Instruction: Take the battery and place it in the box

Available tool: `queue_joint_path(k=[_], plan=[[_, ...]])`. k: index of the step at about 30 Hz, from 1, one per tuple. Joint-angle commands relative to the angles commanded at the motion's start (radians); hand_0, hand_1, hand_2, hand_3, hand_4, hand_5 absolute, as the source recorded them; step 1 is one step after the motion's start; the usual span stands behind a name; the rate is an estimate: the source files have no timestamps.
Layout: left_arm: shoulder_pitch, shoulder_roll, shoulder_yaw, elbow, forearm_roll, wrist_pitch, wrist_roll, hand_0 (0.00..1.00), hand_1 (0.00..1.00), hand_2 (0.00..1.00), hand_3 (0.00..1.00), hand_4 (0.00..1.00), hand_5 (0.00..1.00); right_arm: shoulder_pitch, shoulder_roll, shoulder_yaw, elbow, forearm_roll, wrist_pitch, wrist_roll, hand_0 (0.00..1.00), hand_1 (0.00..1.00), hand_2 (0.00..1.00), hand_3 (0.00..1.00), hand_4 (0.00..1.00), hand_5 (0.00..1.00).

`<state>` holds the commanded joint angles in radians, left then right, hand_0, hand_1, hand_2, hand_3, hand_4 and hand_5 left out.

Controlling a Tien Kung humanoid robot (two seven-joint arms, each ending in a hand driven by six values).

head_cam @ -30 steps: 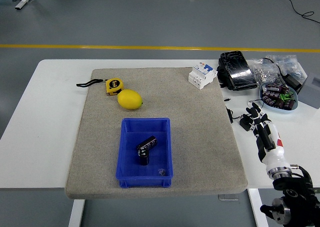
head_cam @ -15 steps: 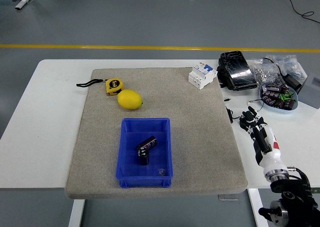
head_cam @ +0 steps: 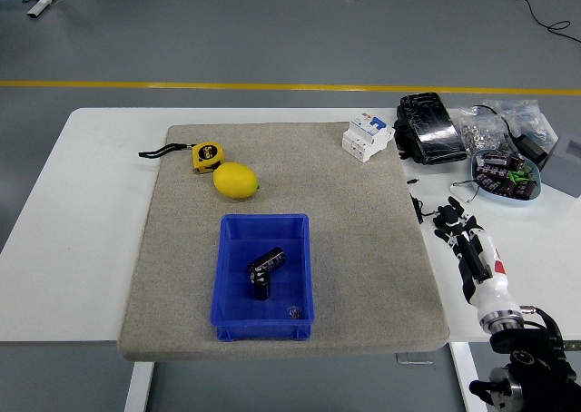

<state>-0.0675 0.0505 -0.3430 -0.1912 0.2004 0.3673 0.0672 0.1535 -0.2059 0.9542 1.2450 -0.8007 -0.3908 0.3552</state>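
While nothing is in the robot's grasp, the scene reads as follows, biggest thing first.

Table (head_cam: 73,212): white, carrying everything below.
Mat (head_cam: 363,249): grey, covering the table's middle, with the box on its near half.
Box (head_cam: 264,317): blue, open-topped, sitting square on the mat.
Black pouch (head_cam: 427,128): at the far right, off the mat, beside a white breaker (head_cam: 368,136).
Right hand (head_cam: 458,229): low over the bare table just right of the mat's edge, fingers loosely spread, empty.
Left hand: not visible.
Lemon (head_cam: 236,181): just beyond the box, with a yellow tape measure (head_cam: 206,156) touching its far side.
Bowl (head_cam: 505,177): far right, holding small dark batteries like those in the box.
Battery (head_cam: 264,269): two dark cylinders already lie inside the box, near its centre.
Risk: if another battery is wanted, it probably comes from the cluttered right side; open fingers could snag the thin cable (head_cam: 461,190) by the hand or tip the bowl, scattering parts.
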Motion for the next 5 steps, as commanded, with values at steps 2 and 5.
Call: queue_joint_path(k=[2, 5], plan=[[0.001, 0.0, -0.001, 0.0, 0.002, 0.0, 0.001, 0.61, 0.61, 0.682, 0.588, 0.636, 0.61, 0.0, -0.001, -0.001, 0.0, 0.0, 0.0, 0.0, 0.877, 0.848, 0.896, 0.944, 0.998, 0.826], [0.002, 0.0, -0.004, 0.0, 0.006, 0.0, 0.002, 0.61, 0.61, 0.682, 0.588, 0.636, 0.61, -0.001, -0.001, -0.002, -0.001, 0.001, 0.0, 0.0, 0.877, 0.848, 0.896, 0.944, 0.998, 0.826]])
